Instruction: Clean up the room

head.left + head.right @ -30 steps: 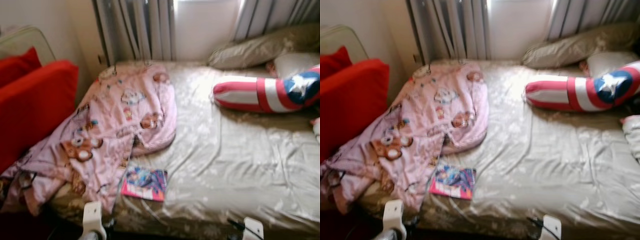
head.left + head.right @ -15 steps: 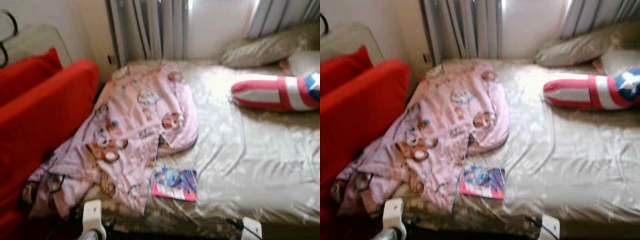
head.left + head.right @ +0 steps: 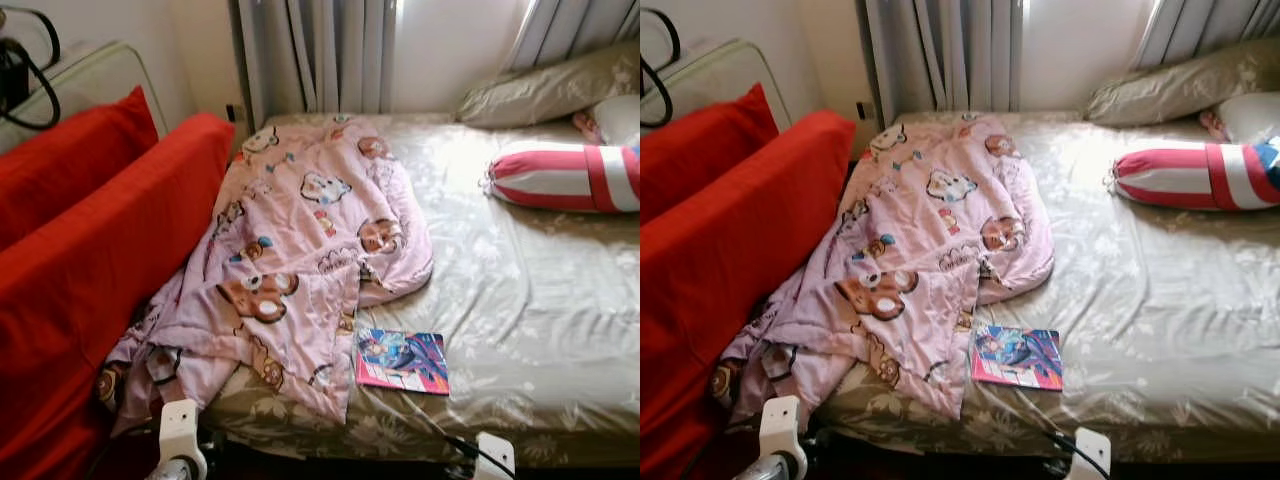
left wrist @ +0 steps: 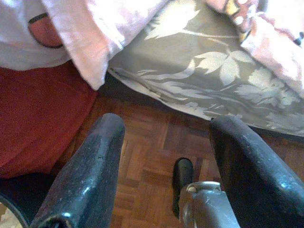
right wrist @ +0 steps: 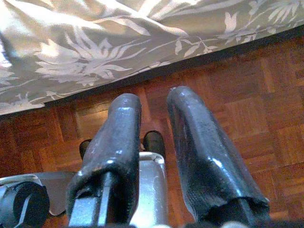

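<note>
A crumpled pink blanket (image 3: 300, 260) with bear prints lies over the left half of the bed and spills off its near corner. A small colourful book (image 3: 402, 361) rests on the olive leaf-print sheet (image 3: 530, 310) near the front edge, just right of the blanket. Both arms hang low in front of the bed. My left gripper (image 4: 166, 124) is open above the parquet floor, below the blanket's hanging corner. My right gripper (image 5: 154, 97) is shut, empty, over the floor by the sheet's edge.
A red sofa (image 3: 90, 260) with red cushions stands tight against the bed's left side. A red, white and blue bolster (image 3: 565, 177) and olive pillows (image 3: 545, 92) lie at the bed's far right. Curtains (image 3: 320, 55) hang behind. A black cable (image 3: 30, 75) rests on a case at the far left.
The camera has turned left, so the bed has shifted right in the picture and more of the sofa shows. The picture is sharper. Blanket and book have not moved; the arms have moved sideways.
</note>
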### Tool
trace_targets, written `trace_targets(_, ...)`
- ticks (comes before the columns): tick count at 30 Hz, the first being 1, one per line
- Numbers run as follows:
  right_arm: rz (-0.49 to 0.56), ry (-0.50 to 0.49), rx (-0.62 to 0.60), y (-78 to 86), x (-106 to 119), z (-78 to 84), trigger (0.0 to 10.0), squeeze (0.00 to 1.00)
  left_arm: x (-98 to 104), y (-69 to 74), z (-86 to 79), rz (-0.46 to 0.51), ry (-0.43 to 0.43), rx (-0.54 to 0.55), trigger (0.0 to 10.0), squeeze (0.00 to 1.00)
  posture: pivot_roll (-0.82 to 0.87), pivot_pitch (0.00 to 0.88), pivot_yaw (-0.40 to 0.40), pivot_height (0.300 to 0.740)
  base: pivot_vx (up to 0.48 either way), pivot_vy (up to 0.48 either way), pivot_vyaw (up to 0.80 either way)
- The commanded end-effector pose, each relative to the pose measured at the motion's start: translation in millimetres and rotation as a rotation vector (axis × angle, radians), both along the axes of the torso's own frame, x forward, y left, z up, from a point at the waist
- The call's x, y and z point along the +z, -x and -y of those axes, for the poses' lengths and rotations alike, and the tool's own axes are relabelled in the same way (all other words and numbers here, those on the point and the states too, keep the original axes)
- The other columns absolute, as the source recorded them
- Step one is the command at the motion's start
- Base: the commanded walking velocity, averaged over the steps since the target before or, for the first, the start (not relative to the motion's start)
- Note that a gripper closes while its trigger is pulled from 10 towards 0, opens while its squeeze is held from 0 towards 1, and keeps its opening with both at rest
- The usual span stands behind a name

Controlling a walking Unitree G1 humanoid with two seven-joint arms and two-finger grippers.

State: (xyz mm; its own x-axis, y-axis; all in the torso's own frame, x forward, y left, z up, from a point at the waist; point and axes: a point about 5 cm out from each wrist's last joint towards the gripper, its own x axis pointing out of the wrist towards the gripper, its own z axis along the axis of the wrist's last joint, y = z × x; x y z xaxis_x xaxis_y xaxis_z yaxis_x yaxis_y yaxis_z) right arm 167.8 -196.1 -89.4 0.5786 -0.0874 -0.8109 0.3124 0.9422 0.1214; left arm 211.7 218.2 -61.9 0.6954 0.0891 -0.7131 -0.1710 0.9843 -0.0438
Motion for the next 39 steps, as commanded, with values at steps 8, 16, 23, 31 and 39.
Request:
trace_targets(8, 0.001, 0.001, 0.007, -0.6, 0, -1.6, 10.0, 0.0, -2, 4.6, -1.3, -0.015, 0.009, -0.004, 10.0, 0.0, 0.04, 0.0, 0.022, 0.74, 0.3, 0.0, 0.0)
trace_targets(16, 0.001, 0.0, 0.011, -0.2, 0, -2.2, 10.0, 0.0, -4, 8.0, -1.8, -0.027, 0.01, -0.009, 10.0, 0.0, 0.04, 0.0, 0.022, 0.74, 0.312, 0.0, 0.0)
trace_targets(23, 0.002, 0.001, 0.023, 0.5, 0, -2.6, 10.0, 0.0, -5, 9.7, -2.4, -0.031, 0.005, -0.021, 10.0, 0.0, 0.05, 0.0, 0.023, 0.74, 0.213, 0.0, 0.0)
trace_targets(31, 0.048, 0.02, 0.069, -2.6, 2, -2.6, 10.0, 0.0, 0, 3.2, -3.8, 0.023, 0.019, -0.033, 10.0, 0.0, 0.05, 0.0, 0.021, 0.74, 0.0, 0.0, 0.0)
trace_targets(39, 0.425, 0.037, 0.14, -69.1, 48, -9.1, 10.0, 0.0, 46, -51.3, -4.8, 0.343, 0.081, -0.082, 10.0, 0.0, 0.01, 0.0, 0.037, 0.74, 0.0, 0.0, 0.0)
